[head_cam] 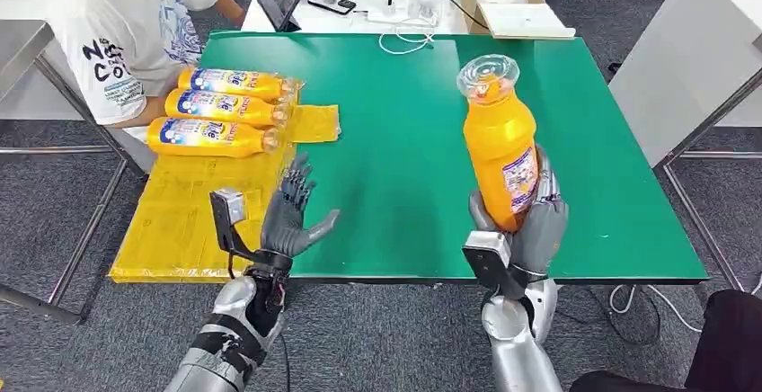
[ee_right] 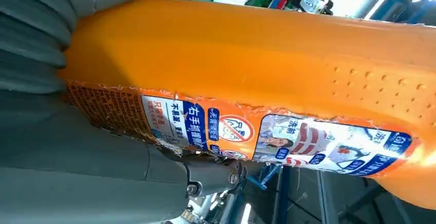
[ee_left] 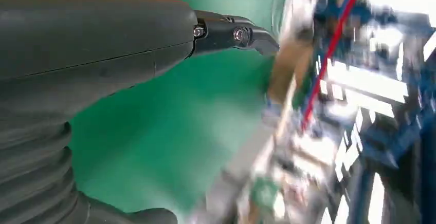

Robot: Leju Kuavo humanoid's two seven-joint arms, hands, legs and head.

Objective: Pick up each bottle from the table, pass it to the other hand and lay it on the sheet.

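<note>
R hand (head_cam: 526, 226) grasping an orange bottle (head_cam: 500, 154) low on its body, fingers wrapped round the base end w/ label side toward the fingers; the right wrist view shows the same bottle (ee_right: 267, 54) lying across the palm, label facing the camera. Bottle's long axis runs roughly vertical, slight tilt, clear cap end up and away from the hand, lifted off the green bench (head_cam: 404, 122). L hand (head_cam: 292, 217) released, fingers spread and apart, palm turned toward the R side, holding nothing, hovering over the near bench edge; left wrist view confirms a finger (ee_left: 234, 33) extended over green surface w/ nothing in the palm. Key relation: bottle lies to the R of the L hand, well apart, w/ bare green bench between; upper body and neck of the bottle stand free above the R hand's grip, so that's the likely place for the L hand to take it. Judgement: step in hand = transfer, pick-up done, hand-over not yet made. Beyond the L hand, on its far L side, yellow sheet (head_cam: 180, 221) hangs over the bench corner; three bottles (head_cam: 220, 109) already lie on it side by side, long axes across the sheet, caps pointing toward bench centre. Sheet area nearer the L hand is free, prob. the next lay-down spot. Person (head_cam: 126, 23) in white shirt sits beyond the sheet.
</note>
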